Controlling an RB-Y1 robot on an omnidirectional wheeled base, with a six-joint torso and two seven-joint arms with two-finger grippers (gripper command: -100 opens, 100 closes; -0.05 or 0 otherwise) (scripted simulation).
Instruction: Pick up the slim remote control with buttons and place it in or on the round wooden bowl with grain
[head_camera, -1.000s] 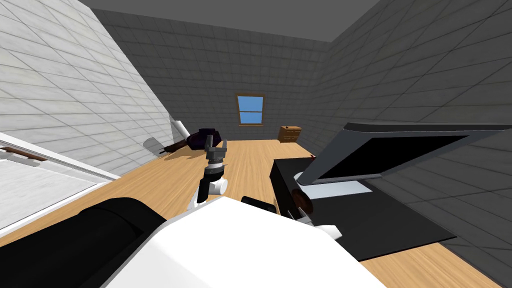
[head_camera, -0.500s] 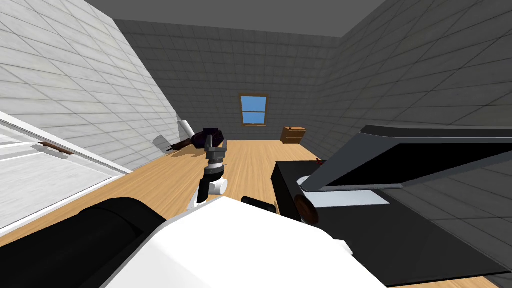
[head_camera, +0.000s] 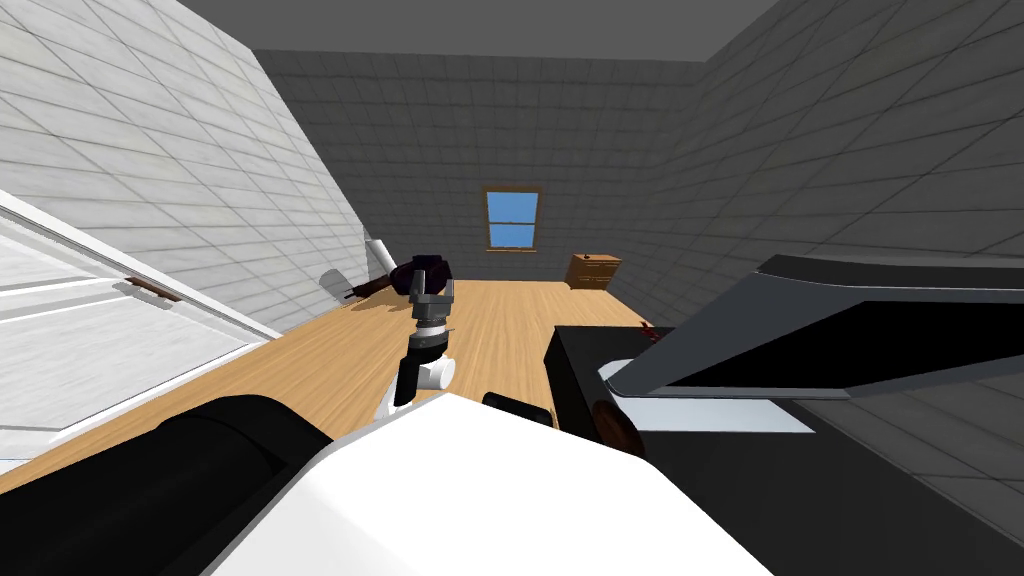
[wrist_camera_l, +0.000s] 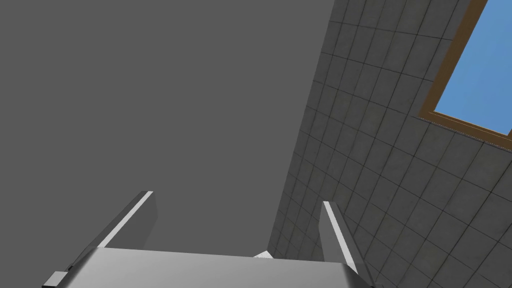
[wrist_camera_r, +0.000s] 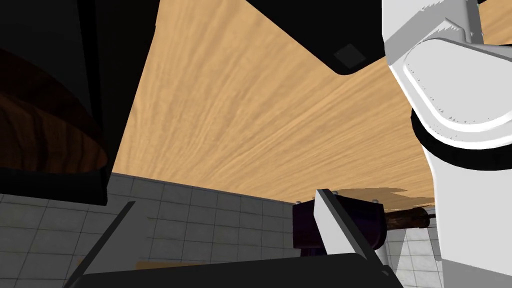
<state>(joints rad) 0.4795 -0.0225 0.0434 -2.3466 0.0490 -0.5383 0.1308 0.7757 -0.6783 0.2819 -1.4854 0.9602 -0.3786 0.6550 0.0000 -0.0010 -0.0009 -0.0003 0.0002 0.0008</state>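
As the head camera has swung with the robot's own turn over the last second, the white door (head_camera: 100, 340) has slid further into the left of the head view. The black bench (head_camera: 800, 500) with its flat dark screen (head_camera: 880, 340) has drifted toward the right edge. The left arm sits where it did, while the right has drawn back out of the head view. That reads as repositioning, with no reach begun.

The left pincer (head_camera: 434, 283) is raised over the wooden floor (head_camera: 500, 330), its fingers spread and empty. The right pincer (wrist_camera_r: 226, 197) is likewise spread, with nothing between its blades.

The bowl (head_camera: 612, 428) shows as a dark brown round form at the bench's near corner, just beside the screen's foot. In the right wrist view its reddish grain curves close by that pincer. Where the remote lies cannot be told.
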